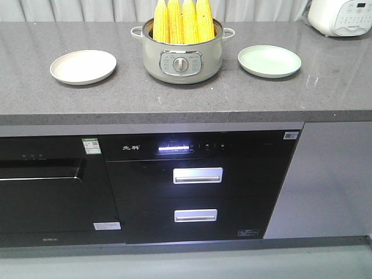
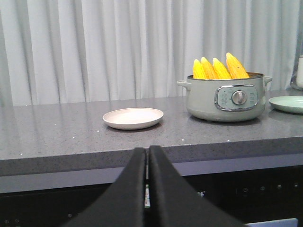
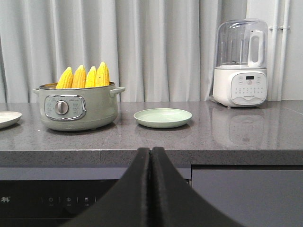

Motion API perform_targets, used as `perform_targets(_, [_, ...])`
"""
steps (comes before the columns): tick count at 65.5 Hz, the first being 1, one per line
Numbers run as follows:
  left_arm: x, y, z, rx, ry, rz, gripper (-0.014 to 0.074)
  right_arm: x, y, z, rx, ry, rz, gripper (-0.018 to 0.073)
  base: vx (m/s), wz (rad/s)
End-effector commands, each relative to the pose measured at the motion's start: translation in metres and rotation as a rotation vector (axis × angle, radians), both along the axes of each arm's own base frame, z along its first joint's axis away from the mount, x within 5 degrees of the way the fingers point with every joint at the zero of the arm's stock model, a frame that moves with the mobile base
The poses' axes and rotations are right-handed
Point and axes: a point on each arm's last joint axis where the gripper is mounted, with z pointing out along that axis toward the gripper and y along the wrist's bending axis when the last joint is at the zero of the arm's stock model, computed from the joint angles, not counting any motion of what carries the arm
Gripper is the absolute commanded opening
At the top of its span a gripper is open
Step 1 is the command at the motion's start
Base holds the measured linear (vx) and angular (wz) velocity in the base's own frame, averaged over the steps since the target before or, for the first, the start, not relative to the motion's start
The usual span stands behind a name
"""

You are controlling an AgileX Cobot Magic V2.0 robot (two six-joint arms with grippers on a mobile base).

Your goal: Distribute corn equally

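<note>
Several cobs of yellow corn (image 1: 182, 22) stand upright, tips up, in a pale green electric pot (image 1: 181, 61) at the middle of the grey counter; they also show as corn (image 2: 218, 69) and corn (image 3: 84, 77). A cream plate (image 1: 83, 66) lies left of the pot and a mint green plate (image 1: 269, 61) lies right of it, both bare. My left gripper (image 2: 147, 150) is shut on nothing, held low in front of the counter edge near the cream plate (image 2: 133, 117). My right gripper (image 3: 151, 151) is likewise shut and bare, below the mint plate (image 3: 163, 117).
A white blender-like appliance (image 3: 240, 66) stands at the counter's far right. Black built-in appliances with drawer handles (image 1: 197, 175) sit under the counter (image 1: 186, 102). Grey curtains hang behind.
</note>
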Motion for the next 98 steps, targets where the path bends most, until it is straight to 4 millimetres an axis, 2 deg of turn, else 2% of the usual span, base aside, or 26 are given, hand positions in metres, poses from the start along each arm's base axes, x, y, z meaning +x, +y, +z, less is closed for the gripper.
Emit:
perform_targets(1, [-0.0018, 0.0000, 0.0025, -0.012, -0.074, -0.002, -0.0006, 0.0003, -0.0003, 0.0033, -0.007, -0.056, -0.007, -0.0011, 0.15, -0.01])
perform_targets(98, [-0.0018, 0.0000, 0.0025, -0.012, -0.074, -0.002, -0.0006, 0.0003, -0.0003, 0.0033, -0.007, -0.056, -0.007, -0.0011, 0.17, 0.00])
